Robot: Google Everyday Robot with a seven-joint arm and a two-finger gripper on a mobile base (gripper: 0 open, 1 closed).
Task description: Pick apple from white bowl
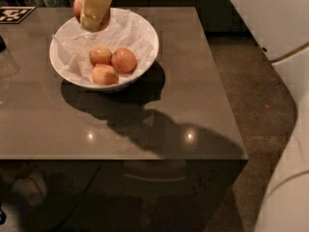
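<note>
the hand (93, 14) is up at the top of the camera view, over the back-left rim of the white bowl (150, 38), and it's clamped on the apple (77, 5). you can only see bits of red peeking out on either side of the pale yellowish finger (95, 4) that covers its front. the apple looks clear of the paper and of everything else in the bowl.

down inside the bowl there's crumpled white paper (72, 50) and three paler orange-pink apples (124, 60) bunched together toward the front, touching each other.

the bowl itself sits on the grey tabletop (193, 81), with a big dark shadow (145, 124) spreading from the bowl's near side out toward the front edge. well to the left of the bowl, at the far corner, there's a black and white marker tag (12, 13). off to the right of the bowl, past the tabletop's edge, part of the robot's white arm (270, 18) fills the upper corner.
</note>
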